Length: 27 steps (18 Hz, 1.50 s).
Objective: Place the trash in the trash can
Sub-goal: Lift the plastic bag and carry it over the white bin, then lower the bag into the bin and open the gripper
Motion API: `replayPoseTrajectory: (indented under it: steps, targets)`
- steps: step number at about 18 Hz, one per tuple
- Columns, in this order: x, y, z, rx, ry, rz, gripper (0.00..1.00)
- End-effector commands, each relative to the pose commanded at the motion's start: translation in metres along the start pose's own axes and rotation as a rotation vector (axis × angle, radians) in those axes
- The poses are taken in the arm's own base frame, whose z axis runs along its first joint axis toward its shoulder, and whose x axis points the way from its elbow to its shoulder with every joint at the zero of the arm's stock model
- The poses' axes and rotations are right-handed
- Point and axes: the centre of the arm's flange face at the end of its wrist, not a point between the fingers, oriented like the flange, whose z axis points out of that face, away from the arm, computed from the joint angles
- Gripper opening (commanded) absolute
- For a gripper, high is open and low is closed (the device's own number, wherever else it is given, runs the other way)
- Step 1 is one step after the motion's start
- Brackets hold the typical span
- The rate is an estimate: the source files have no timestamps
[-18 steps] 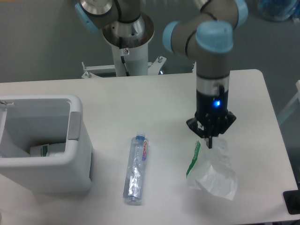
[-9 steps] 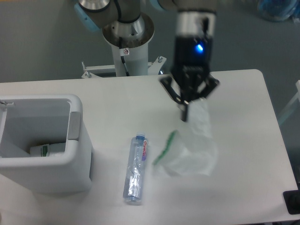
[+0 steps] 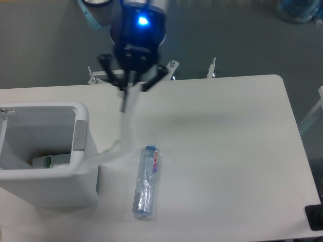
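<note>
Wrapper (image 3: 122, 133) hung in the air from the gripper (image 3: 126, 102), blurred into a long pale streak. Its lower end reached toward the right wall of the trash can (image 3: 81, 151). The gripper's fingers were pinched together on its upper end. No green strip could be made out in the blur. On the table (image 3: 227, 151), the flattened clear bottle (image 3: 146, 181) lay near the can, with blue cap at the far end and red-lettered label. Inside the can lay a small white item (image 3: 50, 160) with green marking.
</note>
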Motion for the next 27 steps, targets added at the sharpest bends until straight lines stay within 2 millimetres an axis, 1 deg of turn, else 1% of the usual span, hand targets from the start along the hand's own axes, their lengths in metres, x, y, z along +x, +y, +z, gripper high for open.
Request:
replayPoseTrajectory:
  steps: [2,3,5,7,9,12,16,19,21,23,24,27]
  targets:
    - [0.021,0.004,0.006,-0.013,0.032,0.012,0.07]
    - [0.028,0.003,0.003,-0.008,0.038,0.015,0.07]
    - [0.044,0.004,0.005,-0.013,0.06,0.019,0.07]
    - [0.053,0.006,0.007,-0.02,0.075,0.003,0.07]
    - [0.059,0.017,0.013,-0.042,0.087,0.001,0.07]
    - [0.06,0.037,0.022,-0.074,0.095,-0.007,0.07]
    - [0.058,0.05,0.03,-0.1,0.1,-0.02,0.07]
    - [0.057,0.062,0.041,-0.129,0.105,-0.016,0.07]
    - [0.053,0.069,0.058,-0.157,0.113,-0.021,0.07]
    - [0.052,0.074,0.07,-0.177,0.121,-0.027,0.07]
    - [0.051,0.076,0.074,-0.183,0.123,-0.029,0.07]
    - [0.055,0.078,0.077,-0.19,0.131,-0.025,0.07]
